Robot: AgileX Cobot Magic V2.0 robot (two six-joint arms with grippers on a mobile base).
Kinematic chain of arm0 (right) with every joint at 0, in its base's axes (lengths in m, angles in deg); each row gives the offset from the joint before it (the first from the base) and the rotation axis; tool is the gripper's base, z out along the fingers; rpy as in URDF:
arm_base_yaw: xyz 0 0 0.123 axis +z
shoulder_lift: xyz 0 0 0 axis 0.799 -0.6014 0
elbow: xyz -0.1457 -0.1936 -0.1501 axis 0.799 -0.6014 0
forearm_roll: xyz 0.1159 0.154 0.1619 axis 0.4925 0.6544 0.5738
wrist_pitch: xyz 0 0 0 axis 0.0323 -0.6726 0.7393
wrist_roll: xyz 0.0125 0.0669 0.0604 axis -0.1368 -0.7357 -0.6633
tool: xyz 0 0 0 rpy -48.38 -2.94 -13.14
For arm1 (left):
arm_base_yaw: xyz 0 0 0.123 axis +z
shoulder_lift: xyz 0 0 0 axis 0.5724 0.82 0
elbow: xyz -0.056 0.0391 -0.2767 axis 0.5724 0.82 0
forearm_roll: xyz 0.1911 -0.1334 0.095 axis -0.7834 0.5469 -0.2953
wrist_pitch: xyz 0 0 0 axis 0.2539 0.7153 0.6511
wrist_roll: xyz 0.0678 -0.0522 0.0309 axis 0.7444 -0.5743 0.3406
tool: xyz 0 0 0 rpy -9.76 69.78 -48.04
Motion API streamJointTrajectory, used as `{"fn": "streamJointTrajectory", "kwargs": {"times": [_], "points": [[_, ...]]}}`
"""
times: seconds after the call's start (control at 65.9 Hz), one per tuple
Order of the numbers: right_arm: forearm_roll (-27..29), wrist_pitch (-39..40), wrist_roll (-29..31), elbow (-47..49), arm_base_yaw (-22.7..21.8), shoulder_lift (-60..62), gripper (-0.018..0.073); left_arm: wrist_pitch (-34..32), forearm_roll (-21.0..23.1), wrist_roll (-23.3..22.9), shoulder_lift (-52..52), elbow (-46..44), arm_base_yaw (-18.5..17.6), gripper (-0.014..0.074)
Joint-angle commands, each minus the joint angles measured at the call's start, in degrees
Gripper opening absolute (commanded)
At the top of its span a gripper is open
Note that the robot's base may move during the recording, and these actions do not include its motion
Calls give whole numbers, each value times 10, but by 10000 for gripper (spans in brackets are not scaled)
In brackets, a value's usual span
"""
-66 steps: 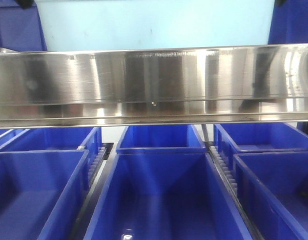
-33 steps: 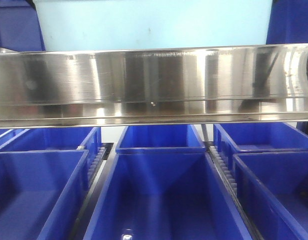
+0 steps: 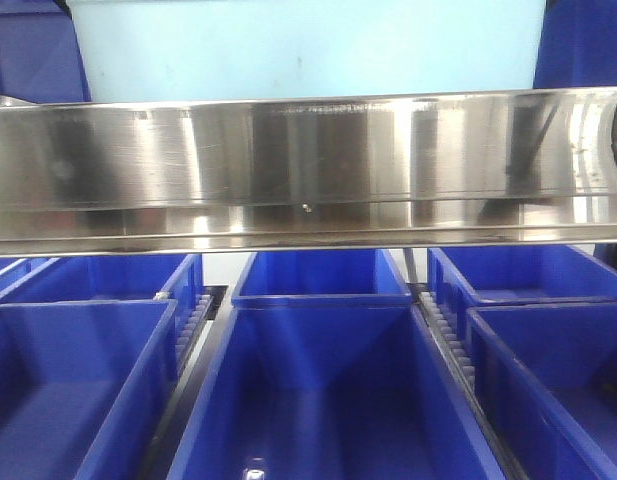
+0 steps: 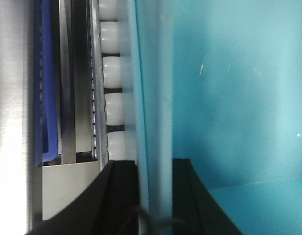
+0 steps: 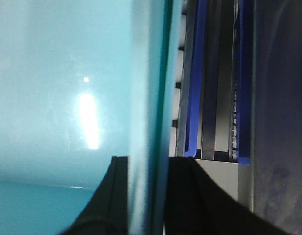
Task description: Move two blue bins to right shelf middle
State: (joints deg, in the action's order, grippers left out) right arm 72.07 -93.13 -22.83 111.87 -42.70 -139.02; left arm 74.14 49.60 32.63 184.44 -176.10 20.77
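**A:** Where is the load?

**B:** The light-blue bin (image 3: 308, 45) sits at 12 o'clock in the front view, above the steel rail (image 3: 308, 170). The dark-blue bins (image 3: 318, 400) lie below at 6 o'clock. I cannot tell whether its base rests on the shelf.

**A:** Grip status?

**B:** The left gripper (image 4: 154, 196) has its fingers (image 4: 121, 200) clamped on one side wall, one finger inside and one outside. The right gripper (image 5: 148, 196) pinches the opposite wall the same way.

**A:** Failure modes?

**B:** Three, in my judgement.
1. The white rollers (image 4: 116, 73) stand at 11 o'clock from the left fingers, just beside the wall. Sideways drift would drive the outer finger into the roller track.
2. At the right wrist, a blue edge (image 5: 194, 88) runs at 1 o'clock, near the outer finger. The hazard is the same.
3. Each grip is a pinch on a thin, smooth wall. If one arm advances faster than the other, the bin skews, the wall flexes, and a pinch may slip.
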Motion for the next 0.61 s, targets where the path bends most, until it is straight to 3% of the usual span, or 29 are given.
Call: {"fn": "streamJointTrajectory", "kwargs": {"times": [0.0, 0.303, 0.592], "points": [[16, 15, 16, 4, 0, 3, -166, -4, 22, 12, -3, -8, 2, -111], [17, 15, 21, 19, 0, 33, -166, -4, 23, 28, -3, -109, 2, -111], [17, 15, 51, 129, 0, 34, -166, -4, 37, 44, -3, -219, 2, -111]]}}
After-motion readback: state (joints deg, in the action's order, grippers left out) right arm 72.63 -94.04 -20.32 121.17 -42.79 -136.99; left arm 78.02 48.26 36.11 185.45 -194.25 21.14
